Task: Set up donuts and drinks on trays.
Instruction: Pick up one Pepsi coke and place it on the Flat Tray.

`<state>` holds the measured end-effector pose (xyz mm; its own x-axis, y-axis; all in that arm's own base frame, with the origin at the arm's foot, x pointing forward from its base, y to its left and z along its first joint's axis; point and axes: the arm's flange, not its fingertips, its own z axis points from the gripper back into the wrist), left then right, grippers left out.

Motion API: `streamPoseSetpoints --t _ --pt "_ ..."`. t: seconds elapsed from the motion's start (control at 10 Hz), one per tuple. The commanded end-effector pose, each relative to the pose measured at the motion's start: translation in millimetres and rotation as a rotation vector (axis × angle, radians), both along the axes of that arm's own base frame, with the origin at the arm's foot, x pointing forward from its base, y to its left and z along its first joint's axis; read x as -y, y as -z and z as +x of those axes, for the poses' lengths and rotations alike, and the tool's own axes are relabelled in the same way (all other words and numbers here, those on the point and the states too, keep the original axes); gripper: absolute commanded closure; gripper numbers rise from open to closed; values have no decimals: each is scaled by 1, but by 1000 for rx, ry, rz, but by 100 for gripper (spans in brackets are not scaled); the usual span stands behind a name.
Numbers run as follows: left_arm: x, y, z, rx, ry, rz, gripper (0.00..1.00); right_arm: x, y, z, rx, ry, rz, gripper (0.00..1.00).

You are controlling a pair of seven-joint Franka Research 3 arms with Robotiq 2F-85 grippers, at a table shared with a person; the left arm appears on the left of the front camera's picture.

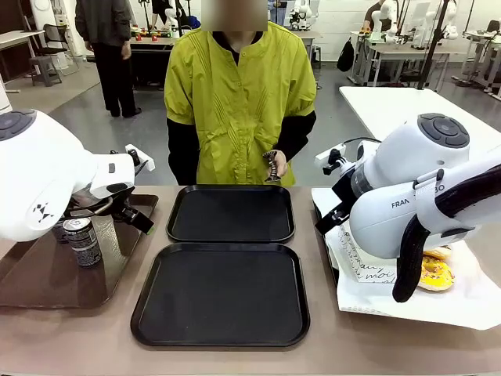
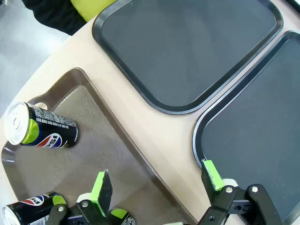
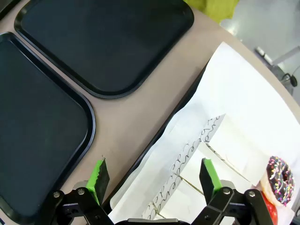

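Note:
Two black trays lie in the middle of the table, one far (image 1: 231, 213) and one near (image 1: 221, 294), both bare. My left gripper (image 2: 157, 180) is open, hovering over the right edge of a brown tray (image 2: 108, 140); its jaws hold nothing. Dark drink cans stand upright on that brown tray (image 2: 44, 132) (image 2: 26, 212). My right gripper (image 3: 153, 176) is open above a script-printed paper sleeve (image 3: 187, 168). A chocolate sprinkled donut (image 3: 280, 180) and a red one (image 3: 270, 212) lie beyond it. A yellow donut (image 1: 437, 272) peeks from behind my right arm.
The white-paper-lined tray (image 1: 368, 298) is at the right, the brown tray (image 1: 39, 274) at the left. A person in a yellow-green top (image 1: 239, 94) stands at the far edge holding a small dark object (image 1: 272, 166). Bare tabletop runs between the trays.

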<state>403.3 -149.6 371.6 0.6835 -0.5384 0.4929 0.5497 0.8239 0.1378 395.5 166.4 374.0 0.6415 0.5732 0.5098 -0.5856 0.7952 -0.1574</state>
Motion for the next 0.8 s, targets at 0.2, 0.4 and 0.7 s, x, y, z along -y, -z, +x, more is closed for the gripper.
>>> streamPoseSetpoints --t 0.2,0.4,0.7 --pt "0 0 0 0 0 0 0 0 0 0 0 0 0 0" --pt "0 0 0 0 0 0 0 0 0 0 0 0 0 0" --pt "0 0 0 0 0 0 0 0 0 0 0 0 0 0"
